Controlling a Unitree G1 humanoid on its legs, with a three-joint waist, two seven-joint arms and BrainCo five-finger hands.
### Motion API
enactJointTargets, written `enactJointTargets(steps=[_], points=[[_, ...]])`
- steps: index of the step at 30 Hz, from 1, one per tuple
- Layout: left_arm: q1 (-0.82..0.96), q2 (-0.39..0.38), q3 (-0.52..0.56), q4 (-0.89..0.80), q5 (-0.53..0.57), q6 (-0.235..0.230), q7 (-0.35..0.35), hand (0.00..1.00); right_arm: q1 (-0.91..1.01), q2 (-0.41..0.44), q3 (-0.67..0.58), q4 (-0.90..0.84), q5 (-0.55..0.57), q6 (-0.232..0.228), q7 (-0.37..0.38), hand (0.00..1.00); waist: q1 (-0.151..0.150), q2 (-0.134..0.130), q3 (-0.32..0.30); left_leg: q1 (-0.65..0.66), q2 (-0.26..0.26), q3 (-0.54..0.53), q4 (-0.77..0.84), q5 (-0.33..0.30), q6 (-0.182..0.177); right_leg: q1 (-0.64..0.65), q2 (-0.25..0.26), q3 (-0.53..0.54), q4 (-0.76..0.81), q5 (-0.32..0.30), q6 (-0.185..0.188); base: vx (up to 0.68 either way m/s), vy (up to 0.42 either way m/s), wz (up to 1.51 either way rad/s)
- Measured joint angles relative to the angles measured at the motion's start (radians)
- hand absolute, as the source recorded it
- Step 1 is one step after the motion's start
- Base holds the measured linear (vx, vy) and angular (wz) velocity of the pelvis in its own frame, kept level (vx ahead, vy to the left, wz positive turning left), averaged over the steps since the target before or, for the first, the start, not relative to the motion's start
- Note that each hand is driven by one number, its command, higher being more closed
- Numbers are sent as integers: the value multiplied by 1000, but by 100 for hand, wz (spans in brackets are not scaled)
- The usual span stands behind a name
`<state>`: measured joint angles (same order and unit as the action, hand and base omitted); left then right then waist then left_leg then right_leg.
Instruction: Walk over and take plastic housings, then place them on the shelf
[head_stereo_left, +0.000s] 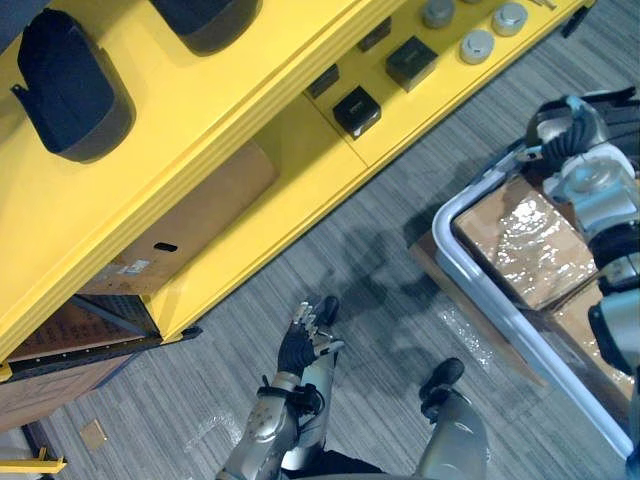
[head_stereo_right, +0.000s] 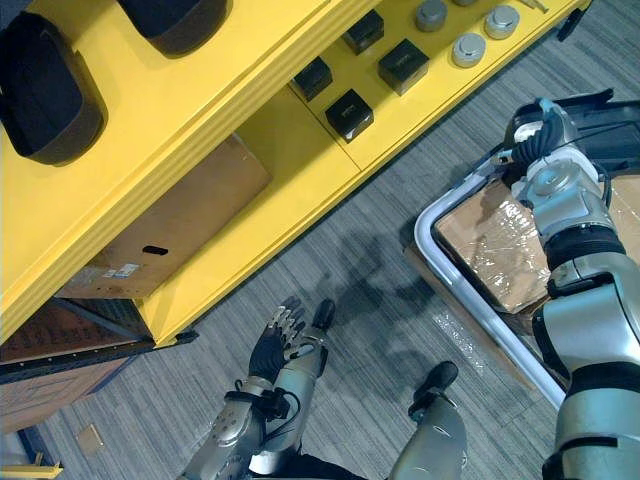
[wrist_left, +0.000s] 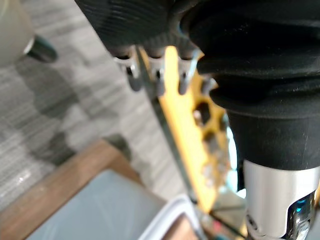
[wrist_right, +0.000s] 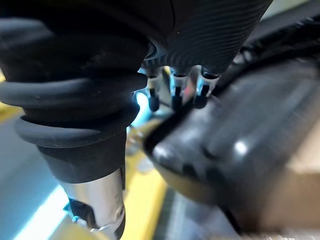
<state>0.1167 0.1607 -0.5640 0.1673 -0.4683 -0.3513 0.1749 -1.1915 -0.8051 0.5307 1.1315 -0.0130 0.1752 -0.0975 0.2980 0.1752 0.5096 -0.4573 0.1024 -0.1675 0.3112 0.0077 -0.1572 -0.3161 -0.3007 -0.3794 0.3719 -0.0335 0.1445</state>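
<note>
The pick-up step is under way. The right hand (head_stereo_right: 538, 128) hangs over the cart (head_stereo_right: 478, 305) with its fingers (wrist_right: 174, 97) loosely straight. A dark plastic housing (wrist_right: 235, 150) lies just beneath their tips; I cannot tell if they touch. The left hand (head_stereo_left: 305, 345) hangs relaxed and empty. Next, the right fingers should curl round the housing and carry it to the yellow shelf (head_stereo_left: 250, 130), well away from that hand.

I'm looking into a stockroom or workshop store: a yellow shelf rack (head_stereo_left: 230, 100) holds dark plastic housings (head_stereo_left: 70, 85), small black boxes (head_stereo_left: 356, 110), grey metal discs (head_stereo_left: 477, 45) and a cardboard carton (head_stereo_left: 190, 215), with film-wrapped cartons (head_stereo_left: 530, 245) on a cart (head_stereo_left: 500, 308) beside it.
</note>
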Motion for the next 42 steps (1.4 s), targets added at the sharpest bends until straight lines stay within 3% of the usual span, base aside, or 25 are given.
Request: enactJointTargets(steps=[5, 14, 20, 25, 31, 42], points=[[0, 0, -8, -1, -4, -3, -2, 0, 2, 4, -12, 55, 0, 71, 45, 0, -1, 1, -1, 0, 0, -2, 3, 1, 0, 0, 0, 0, 5, 0, 0, -4, 0, 1], [0, 1, -8, -31, -4, 5, -2, 0, 30, -4, -91, 62, 20, 112, 153, 0, -4, -4, -15, -2, 0, 0, 12, -1, 1, 1, 1, 1, -5, 0, 0, -29, 4, -1], [4, 29, 5, -68, -4, 26, -2, 0, 121, -12, -109, 65, -29, 113, 408, 0, -20, -41, -78, 2, 5, 6, 19, -8, 3, 10, 7, 4, -20, 6, 1, 0, 2, -2], [27, 30, 50, -98, -3, 43, -3, 0, 192, -19, -120, 70, -79, 94, 541, 0, -33, -53, -79, 22, 18, 10, 50, -33, 7, 50, 27, 7, -52, 15, -6, -27, 14, -8], [51, 50, 100, -156, 12, 72, -1, 0, 314, -15, -197, 83, -80, 31, 558, 0, -43, -99, -77, 31, 26, 16, 50, -38, 8, 75, 42, 6, -98, 36, -8, -8, 10, -5], [84, 68, 183, -220, 16, 104, -3, 0, 452, 54, -358, 92, -160, 23, 558, 0, -84, -156, -71, 39, 30, 43, 101, -85, 19, 108, 49, 27, -140, 57, -9, 17, 16, -7]])
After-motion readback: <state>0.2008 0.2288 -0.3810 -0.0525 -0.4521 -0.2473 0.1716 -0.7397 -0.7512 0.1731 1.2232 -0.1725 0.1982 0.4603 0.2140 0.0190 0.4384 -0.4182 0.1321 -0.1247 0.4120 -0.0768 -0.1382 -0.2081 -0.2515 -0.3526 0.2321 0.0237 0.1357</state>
